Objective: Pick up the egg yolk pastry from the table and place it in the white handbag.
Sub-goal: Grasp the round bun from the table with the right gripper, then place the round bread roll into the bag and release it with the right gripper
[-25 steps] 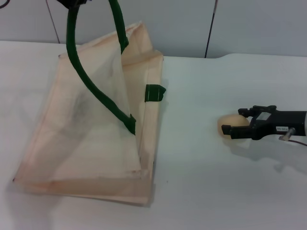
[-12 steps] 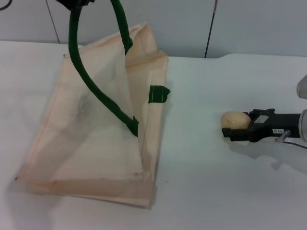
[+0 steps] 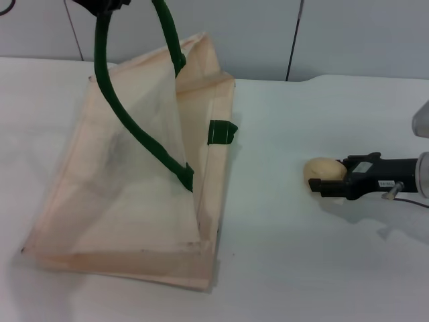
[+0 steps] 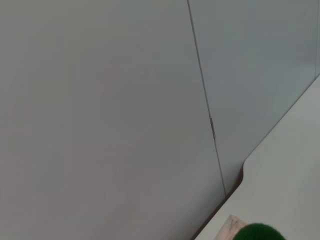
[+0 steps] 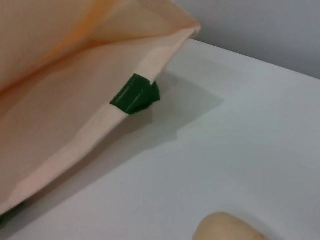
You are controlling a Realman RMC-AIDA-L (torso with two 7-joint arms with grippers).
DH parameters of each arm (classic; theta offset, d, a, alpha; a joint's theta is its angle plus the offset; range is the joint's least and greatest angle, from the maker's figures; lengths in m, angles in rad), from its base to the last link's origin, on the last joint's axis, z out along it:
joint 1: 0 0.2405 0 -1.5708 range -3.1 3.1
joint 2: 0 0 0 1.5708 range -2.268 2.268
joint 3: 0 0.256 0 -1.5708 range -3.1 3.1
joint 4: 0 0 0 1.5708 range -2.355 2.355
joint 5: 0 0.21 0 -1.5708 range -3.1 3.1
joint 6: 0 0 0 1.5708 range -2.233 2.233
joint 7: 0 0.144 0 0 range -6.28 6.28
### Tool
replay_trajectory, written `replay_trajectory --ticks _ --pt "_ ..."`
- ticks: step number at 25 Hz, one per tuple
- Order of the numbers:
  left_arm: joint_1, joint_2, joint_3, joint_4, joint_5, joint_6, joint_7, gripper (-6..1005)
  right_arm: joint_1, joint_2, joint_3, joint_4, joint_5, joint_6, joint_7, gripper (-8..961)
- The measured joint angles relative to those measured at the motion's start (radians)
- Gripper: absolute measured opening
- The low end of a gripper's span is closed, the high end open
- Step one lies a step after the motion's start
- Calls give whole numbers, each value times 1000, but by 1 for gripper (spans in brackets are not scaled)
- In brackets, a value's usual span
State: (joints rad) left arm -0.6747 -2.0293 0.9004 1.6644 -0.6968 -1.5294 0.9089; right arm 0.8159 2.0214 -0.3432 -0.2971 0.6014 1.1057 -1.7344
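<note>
Right gripper closing on egg yolk pastry, low over table near right edge. I judged grip shallow; soft dough might slip or dent. Left gripper at far-left edge, holding green handle lifted, white handbag mouth open; sag could close it.

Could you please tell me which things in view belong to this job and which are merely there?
Job:
- egg yolk pastry, at the right tool
- white handbag, green handle lifted by the left tool

Merely there:
- white table
- grey wall panels
</note>
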Motion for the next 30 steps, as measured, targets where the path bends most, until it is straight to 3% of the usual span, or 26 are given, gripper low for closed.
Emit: replay_trajectory --ticks 12,21,30 --pt "11 1 -2 13 0 0 2 133 35 0 7 -27 10 34 0 656" --pt "10 2 -15 14 -7 0 5 133 50 4 -2 -111 144 219 -26 644" --pt "-1 1 -6 25 -38 0 3 134 130 7 -5 -11 156 212 -127 639"
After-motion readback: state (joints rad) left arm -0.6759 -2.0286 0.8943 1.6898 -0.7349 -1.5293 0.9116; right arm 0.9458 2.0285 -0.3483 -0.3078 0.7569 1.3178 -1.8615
